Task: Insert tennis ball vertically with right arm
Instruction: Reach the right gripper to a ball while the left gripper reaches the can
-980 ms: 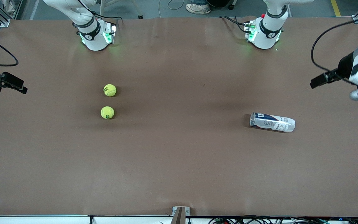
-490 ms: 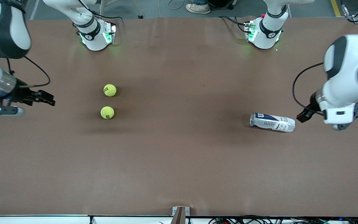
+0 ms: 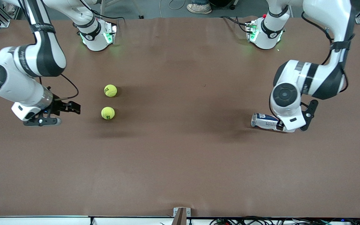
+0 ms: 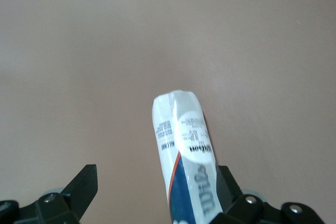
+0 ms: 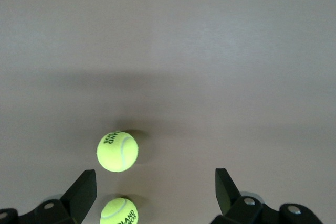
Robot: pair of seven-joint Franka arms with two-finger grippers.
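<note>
Two yellow-green tennis balls lie on the brown table toward the right arm's end, one (image 3: 110,90) farther from the front camera than the other (image 3: 107,112). My right gripper (image 3: 73,108) hangs open beside the nearer ball, apart from it. The right wrist view shows both balls (image 5: 117,151) (image 5: 118,211) ahead of the open right gripper (image 5: 155,179), close to one finger. A silver, white and blue ball can (image 3: 266,121) lies on its side toward the left arm's end. My left gripper (image 3: 284,126) is over its closed end, open, with the can (image 4: 186,150) still well below the fingers.
The two arm bases (image 3: 97,34) (image 3: 264,32) stand along the table's edge farthest from the front camera. A small metal bracket (image 3: 181,214) sits at the edge nearest the front camera. Brown paper (image 3: 180,150) covers the table.
Both arms have swung in from the table's ends. The right gripper has moved toward the balls. The left hand has come down over the lying can.
</note>
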